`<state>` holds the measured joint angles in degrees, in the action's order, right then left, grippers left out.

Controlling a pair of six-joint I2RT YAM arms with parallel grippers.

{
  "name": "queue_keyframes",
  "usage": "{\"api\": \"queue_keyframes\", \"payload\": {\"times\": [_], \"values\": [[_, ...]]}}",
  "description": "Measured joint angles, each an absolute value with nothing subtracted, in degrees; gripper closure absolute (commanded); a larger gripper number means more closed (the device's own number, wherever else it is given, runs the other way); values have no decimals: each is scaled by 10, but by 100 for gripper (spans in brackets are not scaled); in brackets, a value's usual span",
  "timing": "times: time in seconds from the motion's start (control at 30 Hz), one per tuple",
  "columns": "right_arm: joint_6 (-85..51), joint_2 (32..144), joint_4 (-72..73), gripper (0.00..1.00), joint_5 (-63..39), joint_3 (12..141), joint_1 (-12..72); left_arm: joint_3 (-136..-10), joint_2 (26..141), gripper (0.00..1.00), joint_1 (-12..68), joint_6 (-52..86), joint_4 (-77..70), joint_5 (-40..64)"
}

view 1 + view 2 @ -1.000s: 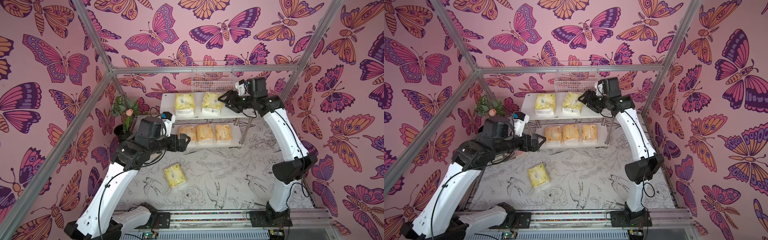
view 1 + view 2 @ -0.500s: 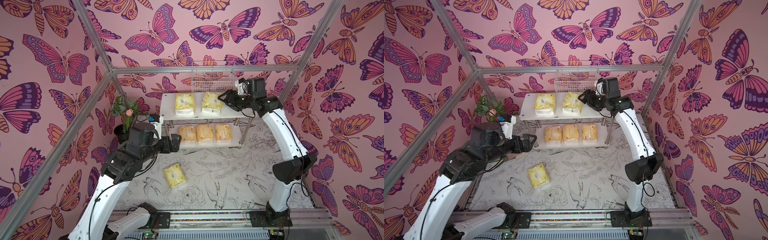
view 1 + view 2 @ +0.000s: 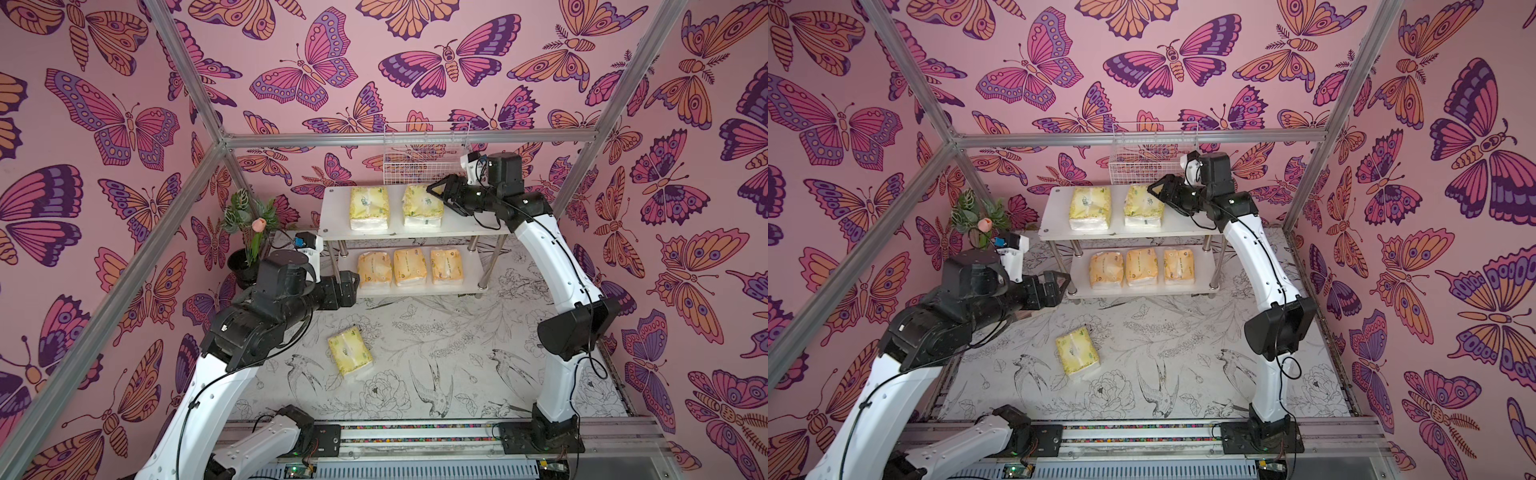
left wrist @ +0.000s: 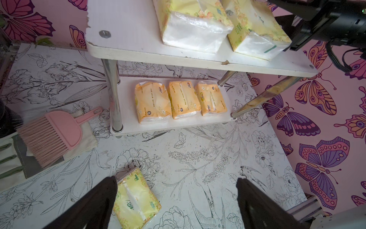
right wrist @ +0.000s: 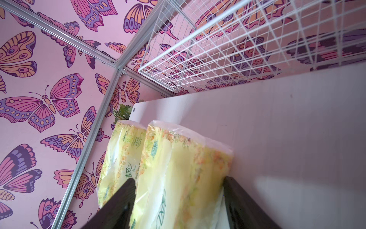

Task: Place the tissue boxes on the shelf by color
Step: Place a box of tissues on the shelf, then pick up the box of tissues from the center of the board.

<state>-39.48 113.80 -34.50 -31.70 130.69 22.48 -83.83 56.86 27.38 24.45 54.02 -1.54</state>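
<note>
Shelf (image 3: pixel 336 224): two flat white boards on four chrome posts (image 4: pixel 113 93), standing at the back of the table (image 3: pixel 457 353). The table's sheet carries a line print of birds and flowers. In the left wrist view the upper board's front edge is chipped.

Lower board: three orange packs (image 3: pixel 409 267) lie flat in a row, close side by side. They have crinkled glossy film and white ends towards the front.

Upper board: the left yellow-green pack (image 3: pixel 370 208) and the right yellow-green pack (image 3: pixel 422 205) lie flat with a gap between them. Both are soft, cushion-like blocks with a floral print, and clear film over white tissue at the ends.

The loose yellow-green pack (image 3: pixel 350 351) lies flat and skewed on the table, in front of the shelf and well apart from it.

Right gripper (image 5: pixel 179 179): over the right end of the upper board. Its black fingers lie at the right side of the right yellow-green pack. The jaws are part open at that pack while it rests on the board.

Left gripper (image 3: pixel 351 286): jaws spread wide, nothing between them. It hovers above the table, near the left end of the lower board.

Surroundings: a white wire basket (image 3: pixel 424 158) behind the shelf, and a potted plant (image 3: pixel 249 220) with a pink bud to its left. A pink plastic hand brush (image 4: pixel 57 130) with straight bristles lies on a cream cloth (image 4: pixel 87 138).
</note>
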Motion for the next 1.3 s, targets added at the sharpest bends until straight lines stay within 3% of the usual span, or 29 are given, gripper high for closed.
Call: {"api": "queue_keyframes", "payload": {"times": [0.87, 1.13, 1.3], "values": [[-422, 1123, -292, 26, -325, 1267, 226, -829, 571, 0, 274, 245, 540, -16], [-421, 1070, -300, 24, -312, 1215, 226, -790, 542, 0, 271, 261, 539, -43], [-420, 979, -294, 23, -311, 1132, 227, -725, 505, 0, 266, 287, 537, -57]]}}
